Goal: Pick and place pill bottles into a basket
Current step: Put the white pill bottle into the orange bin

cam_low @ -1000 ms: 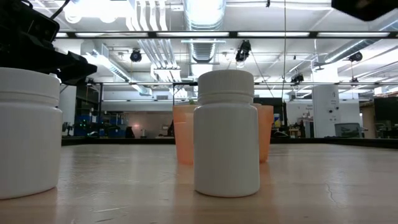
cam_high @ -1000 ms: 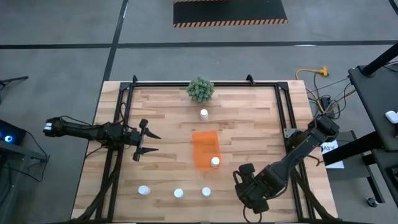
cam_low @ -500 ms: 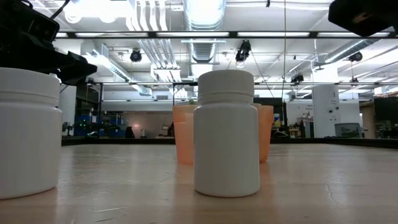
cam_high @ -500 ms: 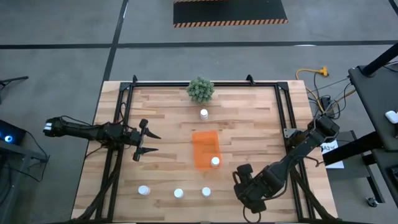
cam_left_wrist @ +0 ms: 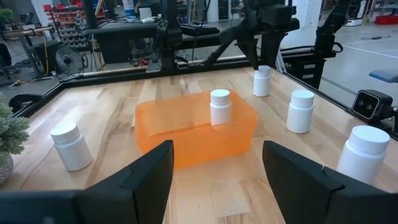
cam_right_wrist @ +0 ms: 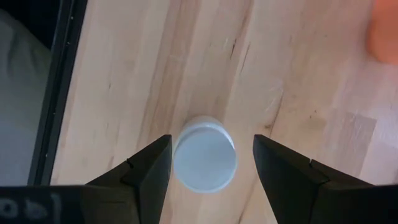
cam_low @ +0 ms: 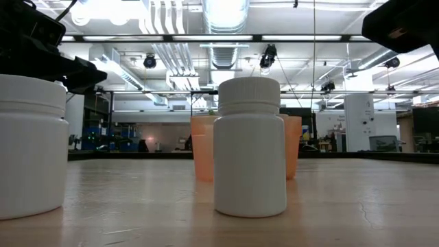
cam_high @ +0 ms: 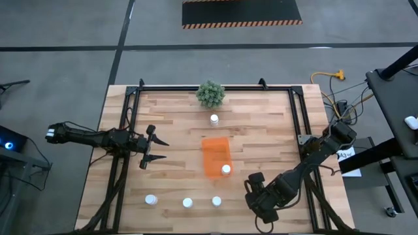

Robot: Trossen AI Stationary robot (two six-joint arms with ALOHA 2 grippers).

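We count one pill bottle [cam_high: 226, 170] already standing inside the orange basket [cam_high: 210, 149], at the basket's corner nearest the right arm, so the task is only at its beginning. The basket sits near the middle of the desk [cam_high: 176, 124].

Five bottles are left outside. Three of them stand in a row along the near edge of the desk: one toward the left corner [cam_high: 151, 200], one in the middle [cam_high: 187, 203] and one beside it [cam_high: 216, 202]. Another bottle [cam_high: 214, 119] stands between the basket and the small green plant [cam_high: 210, 93] at the far edge. The fifth bottle [cam_right_wrist: 204, 154] we see only in the two wrist views, directly under the right gripper [cam_right_wrist: 208, 163], near the desk's right near corner; in the high view the arm hides it.

The right gripper's jaws are apart, one on each side of this bottle, and they do not touch it yet. We judge that this bottle is the next one to be grasped and carried to the basket.

The left gripper [cam_high: 149, 148] waits above the left side of the desk, its jaws also spread apart, holding nothing.
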